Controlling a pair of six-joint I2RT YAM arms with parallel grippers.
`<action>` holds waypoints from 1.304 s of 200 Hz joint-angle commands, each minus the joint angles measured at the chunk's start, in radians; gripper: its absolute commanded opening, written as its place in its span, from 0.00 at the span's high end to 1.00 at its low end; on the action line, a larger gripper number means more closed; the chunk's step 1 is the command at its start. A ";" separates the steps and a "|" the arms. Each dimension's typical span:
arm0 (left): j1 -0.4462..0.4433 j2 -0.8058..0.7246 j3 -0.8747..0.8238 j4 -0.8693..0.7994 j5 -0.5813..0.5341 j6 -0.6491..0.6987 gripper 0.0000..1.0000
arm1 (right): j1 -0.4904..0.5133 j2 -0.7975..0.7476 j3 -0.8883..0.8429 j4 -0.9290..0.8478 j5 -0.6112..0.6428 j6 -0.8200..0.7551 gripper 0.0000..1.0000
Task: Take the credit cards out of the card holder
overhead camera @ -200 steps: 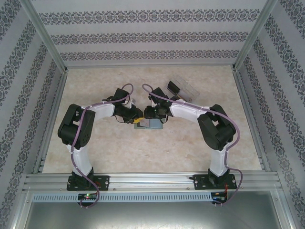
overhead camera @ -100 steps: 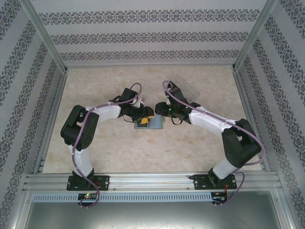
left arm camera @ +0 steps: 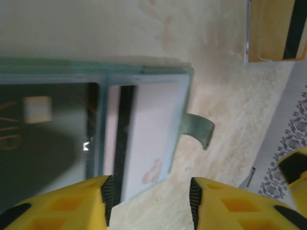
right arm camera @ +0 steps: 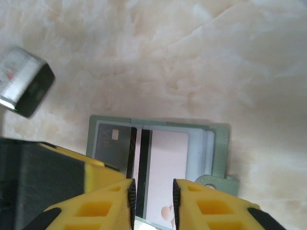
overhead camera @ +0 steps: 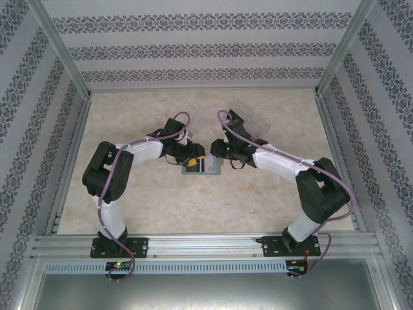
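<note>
The table (overhead camera: 271, 206) is pale marbled stone, its middle partly covered in the top view by the left arm (overhead camera: 139, 150) and right arm (overhead camera: 284, 165), which meet just above centre. A clear box (overhead camera: 258, 119) lies at upper centre, and the right arm hides part of it.

The holder (overhead camera: 208, 169) lies open and flat on the table just below where the two grippers meet. It is soft and grey-green with rounded corners.

The left gripper (left arm camera: 148, 203) has yellow plastic fingers (left arm camera: 67, 208) with dark pads. Its jaws stand well apart over the holder's upper-left part. One pad overlaps the holder's edge, but I cannot tell whether it touches. The right gripper (right arm camera: 153, 201) keeps its jaws only narrowly parted, above the pale card and pinching nothing.

In the left wrist view the grey card (left arm camera: 48, 143) fills the holder's left pocket. It is cut off by the frame's edge and shadowed. The pale card (left arm camera: 153, 124), pinkish with a black stripe, sits in the pocket to its right. A gold card (left arm camera: 271, 28) with a dark stripe is at top right, cropped by the frame. Whether it lies in the box is unclear.

A curved tab (left arm camera: 199, 129) sticks out from the holder's right edge. In the upper left of the right wrist view is a silver-and-black block (right arm camera: 26, 88), too blurred to identify.
</note>
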State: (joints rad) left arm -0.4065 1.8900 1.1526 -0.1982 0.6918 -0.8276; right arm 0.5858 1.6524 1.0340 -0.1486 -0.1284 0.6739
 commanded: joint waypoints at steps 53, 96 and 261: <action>0.020 0.003 0.008 -0.055 -0.040 0.036 0.61 | 0.068 0.135 0.087 -0.135 0.119 -0.016 0.78; 0.015 0.042 0.037 -0.068 -0.014 0.054 0.61 | 0.058 0.201 0.118 -0.157 0.105 -0.008 0.76; 0.008 0.105 0.067 -0.025 0.069 0.091 0.72 | 0.034 0.279 0.129 -0.164 0.072 0.003 0.77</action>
State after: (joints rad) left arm -0.3916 1.9839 1.2034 -0.2401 0.7330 -0.7753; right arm 0.6304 1.9030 1.1698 -0.2844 -0.0685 0.6682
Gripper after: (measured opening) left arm 0.288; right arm 0.226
